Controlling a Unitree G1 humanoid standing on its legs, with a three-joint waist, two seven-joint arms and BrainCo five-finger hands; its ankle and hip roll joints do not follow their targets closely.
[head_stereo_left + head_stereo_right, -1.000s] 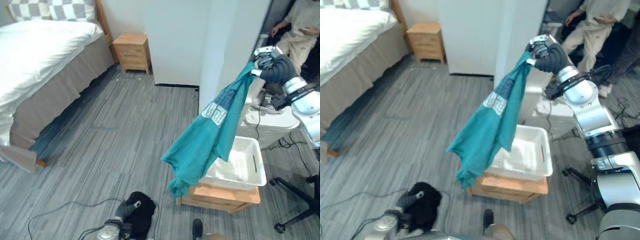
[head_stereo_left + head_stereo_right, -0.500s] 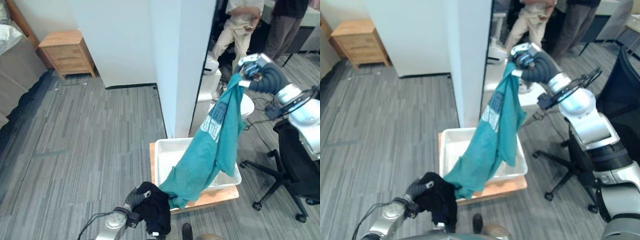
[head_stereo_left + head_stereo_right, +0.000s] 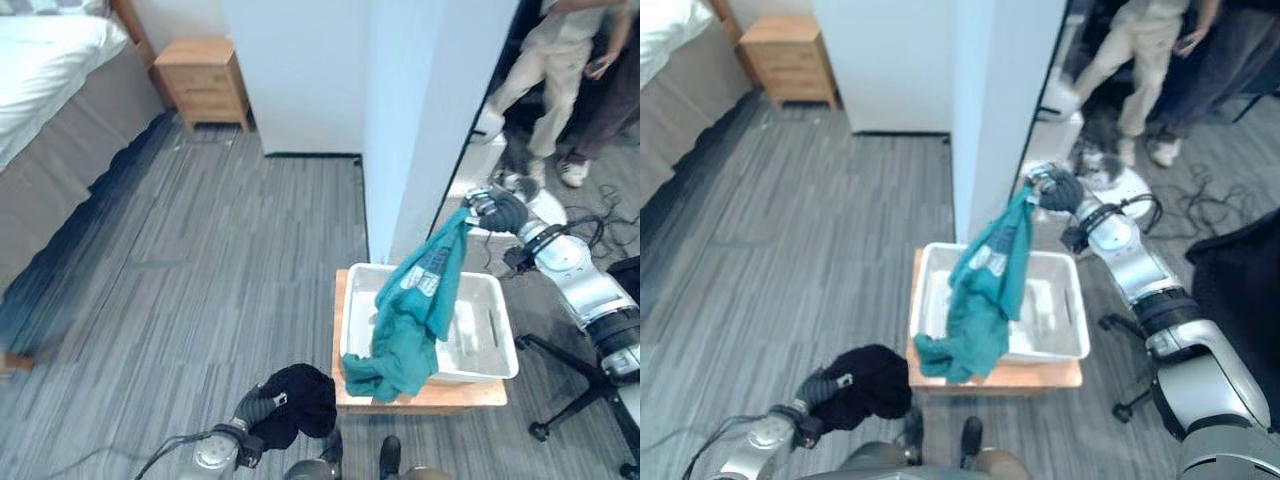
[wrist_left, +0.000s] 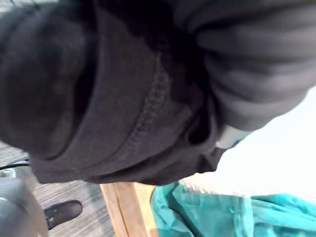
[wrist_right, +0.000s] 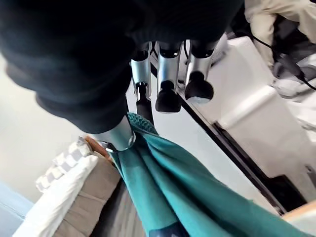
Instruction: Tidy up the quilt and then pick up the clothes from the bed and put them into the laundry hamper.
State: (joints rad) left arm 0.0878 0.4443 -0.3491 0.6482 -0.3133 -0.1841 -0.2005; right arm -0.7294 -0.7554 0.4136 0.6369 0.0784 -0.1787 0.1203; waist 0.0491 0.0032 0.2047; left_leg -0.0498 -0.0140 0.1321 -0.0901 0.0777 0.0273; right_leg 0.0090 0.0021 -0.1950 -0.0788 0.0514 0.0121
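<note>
Nearest the camera, the left hand (image 3: 258,405) is curled round a bunched black garment (image 3: 295,402), held low above the floor just beside the wooden stand. Beyond it, a white laundry hamper (image 3: 495,335), a shallow plastic tub, sits on a low wooden stand (image 3: 420,396). A teal T-shirt (image 3: 415,320) trails from the right hand (image 3: 497,212) down into the hamper, its lower folds spilling over the near rim onto the stand. The right hand pinches the shirt's upper edge between thumb and fingers, raised above the hamper's far side.

Both garments appear light, limp and non-fragile; they are likely to sag and snag on the rim, so a bunched grip near the middle of the cloth probably carries them best, and the overhanging teal folds may need lifting clear to fall inside.

The floor (image 3: 230,270) is grey striped plank. A white partition wall (image 3: 400,110) stands behind the hamper. Further off are a wooden nightstand (image 3: 203,80) and the bed (image 3: 50,80) with white quilt; a person's legs (image 3: 540,90) show beyond the partition.
</note>
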